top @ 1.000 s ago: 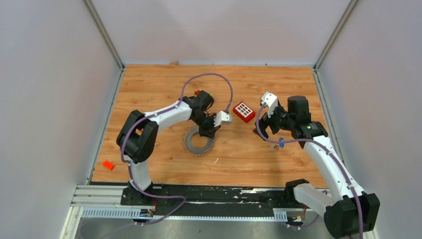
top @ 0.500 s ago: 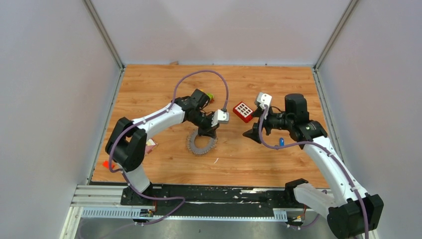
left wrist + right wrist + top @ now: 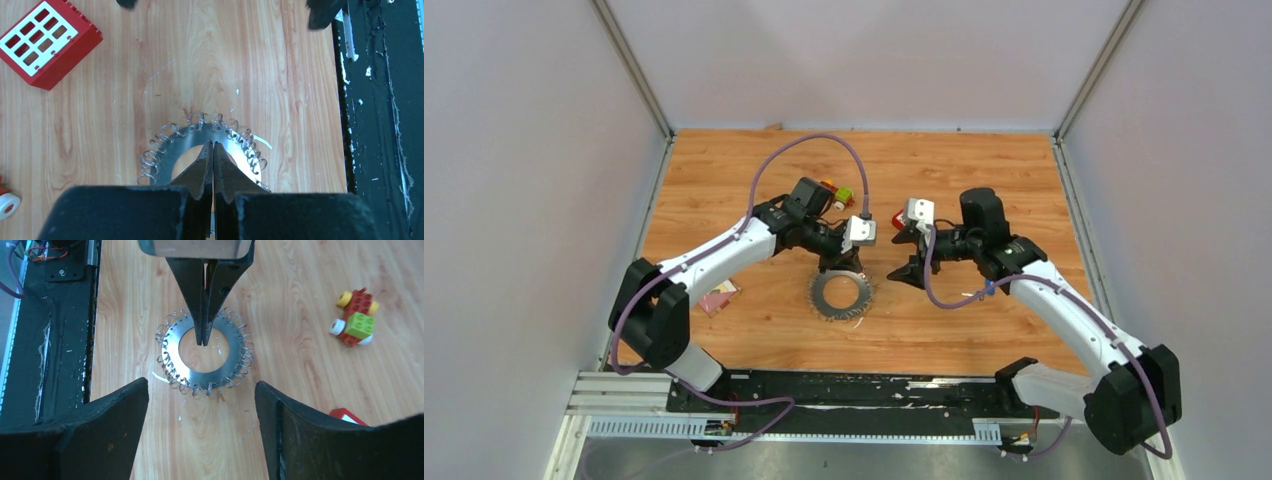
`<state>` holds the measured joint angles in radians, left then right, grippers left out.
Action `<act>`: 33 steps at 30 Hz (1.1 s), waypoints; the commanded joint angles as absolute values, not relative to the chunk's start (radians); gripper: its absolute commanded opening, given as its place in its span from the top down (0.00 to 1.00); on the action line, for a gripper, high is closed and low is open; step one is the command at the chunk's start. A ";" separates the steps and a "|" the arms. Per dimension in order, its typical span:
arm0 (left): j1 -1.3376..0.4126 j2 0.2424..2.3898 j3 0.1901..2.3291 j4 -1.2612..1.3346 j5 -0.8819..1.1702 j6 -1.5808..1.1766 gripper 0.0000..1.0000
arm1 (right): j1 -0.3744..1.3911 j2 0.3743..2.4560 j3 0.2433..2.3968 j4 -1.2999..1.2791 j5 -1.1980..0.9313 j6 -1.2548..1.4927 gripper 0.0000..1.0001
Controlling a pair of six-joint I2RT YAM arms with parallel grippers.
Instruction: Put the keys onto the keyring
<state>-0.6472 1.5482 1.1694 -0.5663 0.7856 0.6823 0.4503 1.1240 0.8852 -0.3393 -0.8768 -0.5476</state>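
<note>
The right arm has swung toward the middle since a second ago, and the keyring [image 3: 842, 296] has shifted a little right and nearer the arm bases. It lies flat on the wooden worktop [image 3: 984, 170], a grey metal disc with a round hole and a fringe of wire loops. The left claw [image 3: 210, 148] is pressed shut. Its tips do not nip the ring's metal, but whether they touch it cannot be told. The right claw [image 3: 905, 252] stands just to the ring's right, fingers spread wide and holding nothing. In its wrist view the ring lies ahead, between the two fingers. A red block with white squares [image 3: 47, 42] sits beyond the ring, and a small red-yellow-green toy [image 3: 356, 320] lies farther back. A pinkish card [image 3: 719, 297] lies left of the ring.
</note>
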 commanded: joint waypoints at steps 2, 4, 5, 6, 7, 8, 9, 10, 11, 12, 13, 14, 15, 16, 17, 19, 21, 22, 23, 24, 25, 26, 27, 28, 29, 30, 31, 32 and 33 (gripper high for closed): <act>-0.646 1.524 1.146 -0.522 0.786 0.676 1.00 | 0.472 1.171 0.879 -0.314 -0.888 -0.635 0.28; -0.646 1.533 1.139 -0.522 0.735 0.683 1.00 | 0.472 1.151 0.875 -0.342 -0.859 -0.663 0.29; -0.648 1.542 1.138 -0.524 0.704 0.684 0.99 | 0.472 1.130 0.873 -0.362 -0.839 -0.679 0.29; -0.648 1.553 1.139 -0.525 0.681 0.684 0.96 | 0.471 1.105 0.871 -0.383 -0.821 -0.694 0.28; -0.649 1.563 1.142 -0.528 0.668 0.687 0.91 | 0.470 1.081 0.868 -0.408 -0.800 -0.708 0.29; -0.654 1.578 1.142 -0.538 0.663 0.697 0.86 | 0.470 1.056 0.868 -0.438 -0.779 -0.724 0.29; -0.660 1.588 1.144 -0.546 0.652 0.709 0.82 | 0.470 1.036 0.869 -0.472 -0.757 -0.739 0.29; -0.672 1.599 1.146 -0.548 0.633 0.716 0.79 | 0.468 1.020 0.873 -0.510 -0.735 -0.754 0.29; -0.685 1.611 1.147 -0.554 0.617 0.731 0.77 | 0.468 1.006 0.876 -0.544 -0.714 -0.763 0.30; -0.699 1.622 1.150 -0.558 0.601 0.745 0.75 | 0.467 0.993 0.879 -0.574 -0.693 -0.766 0.31; -0.713 1.636 1.153 -0.564 0.589 0.757 0.74 | 0.466 0.978 0.880 -0.595 -0.678 -0.766 0.31; -0.725 1.649 1.155 -0.572 0.582 0.773 0.73 | 0.465 0.963 0.878 -0.613 -0.663 -0.763 0.32; -0.738 1.662 1.159 -0.583 0.582 0.791 0.73 | 0.464 0.946 0.876 -0.624 -0.648 -0.755 0.32; -0.749 1.676 1.161 -0.598 0.580 0.809 0.73 | 0.461 0.930 0.873 -0.633 -0.633 -0.743 0.33; -0.760 1.688 1.165 -0.609 0.580 0.826 0.73 | 0.456 0.916 0.871 -0.637 -0.620 -0.729 0.33; -0.781 1.715 1.172 -0.641 0.577 0.862 0.72 | 0.445 0.888 0.867 -0.645 -0.605 -0.702 0.33; -0.809 1.737 1.182 -0.671 0.568 0.885 0.72 | 0.434 0.870 0.862 -0.647 -0.595 -0.681 0.33; -0.820 1.751 1.187 -0.684 0.563 0.897 0.72 | 0.432 0.863 0.858 -0.649 -0.595 -0.676 0.33; -0.832 1.759 1.189 -0.693 0.553 0.907 0.72 | 0.431 0.859 0.853 -0.649 -0.595 -0.672 0.33; -0.842 1.768 1.189 -0.698 0.540 0.912 0.72 | 0.431 0.855 0.846 -0.647 -0.595 -0.669 0.33; -0.852 1.775 1.191 -0.700 0.528 0.919 0.72 | 0.431 0.853 0.839 -0.645 -0.596 -0.666 0.33; -0.858 1.783 1.192 -0.697 0.514 0.919 0.72 | 0.431 0.852 0.832 -0.643 -0.596 -0.663 0.33; -0.864 1.792 1.195 -0.697 0.506 0.919 0.72 | 0.430 0.852 0.828 -0.641 -0.599 -0.662 0.33; -0.866 1.800 1.200 -0.699 0.501 0.918 0.73 | 0.429 0.853 0.823 -0.639 -0.601 -0.660 0.33; -0.869 1.806 1.206 -0.702 0.497 0.917 0.74 | 0.428 0.852 0.820 -0.637 -0.605 -0.660 0.33; -0.872 1.812 1.210 -0.707 0.491 0.917 0.74 | 0.429 0.852 0.818 -0.636 -0.607 -0.659 0.33; -0.874 1.817 1.212 -0.710 0.485 0.919 0.74 | 0.430 0.852 0.818 -0.637 -0.608 -0.659 0.33; -0.875 1.819 1.211 -0.712 0.481 0.920 0.74 | 0.429 0.852 0.818 -0.636 -0.609 -0.658 0.33; -0.875 1.819 1.208 -0.712 0.479 0.922 0.75 | 0.429 0.854 0.818 -0.637 -0.608 -0.658 0.33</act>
<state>-0.8696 1.8141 1.1717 -0.6903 0.5003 0.8898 0.4339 0.8604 0.8143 -0.6540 -0.6052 -0.6765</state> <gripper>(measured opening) 0.260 0.669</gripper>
